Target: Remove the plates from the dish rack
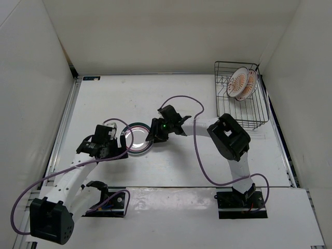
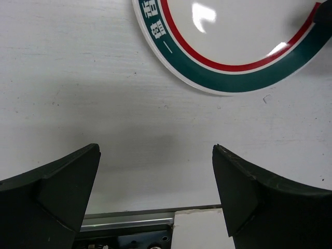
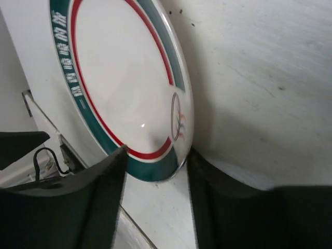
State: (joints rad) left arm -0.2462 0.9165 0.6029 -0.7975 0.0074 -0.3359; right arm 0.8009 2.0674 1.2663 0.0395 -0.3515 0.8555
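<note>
The teal-and-red ringed plate (image 1: 136,139) rests on the table near the middle. My right gripper (image 1: 152,134) is at its right edge. In the right wrist view the plate (image 3: 124,78) has its rim between my fingers, and the right gripper (image 3: 157,151) is half open around it; that edge looks slightly lifted. My left gripper (image 1: 119,141) is open and empty just left of the plate. In the left wrist view the plate (image 2: 233,31) lies beyond the left gripper (image 2: 155,148). Two orange sunburst plates (image 1: 238,82) (image 1: 250,85) stand in the black wire dish rack (image 1: 257,116) at the far right.
White walls enclose the table on the left, back and right. A metal rail (image 2: 129,220) runs along the table's left edge. Purple cables (image 1: 199,155) loop over the table by both arms.
</note>
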